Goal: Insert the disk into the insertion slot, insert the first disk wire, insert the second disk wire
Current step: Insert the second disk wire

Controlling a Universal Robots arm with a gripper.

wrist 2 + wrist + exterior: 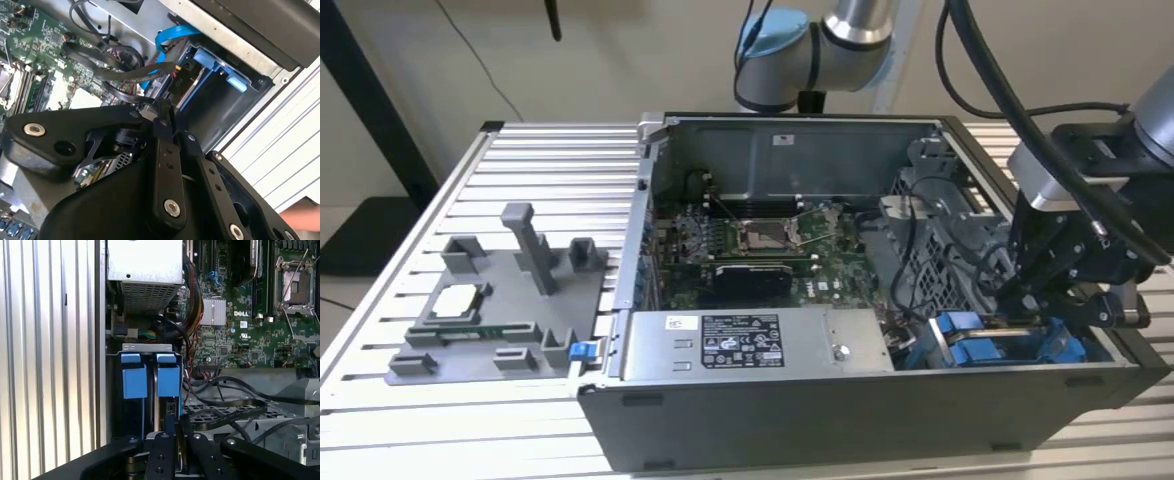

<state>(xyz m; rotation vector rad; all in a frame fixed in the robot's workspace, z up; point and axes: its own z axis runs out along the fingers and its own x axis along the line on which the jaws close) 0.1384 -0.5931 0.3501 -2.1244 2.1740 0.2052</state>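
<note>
Exterior view: my black gripper works at the open grey metal computer case's near right corner.
I judge wiring is in hand: the blue-framed silver disk sits inside the perforated grey drive-cage slot. Gripper fingers pinched nearly shut, apparently on a black cable; seating needs fine alignment.

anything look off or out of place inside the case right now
Nothing looks damaged or spilled. The disk sits upright in the insertion slot beside another blue carrier, and black cables lie loose over the drive cage where the gripper works.
</note>
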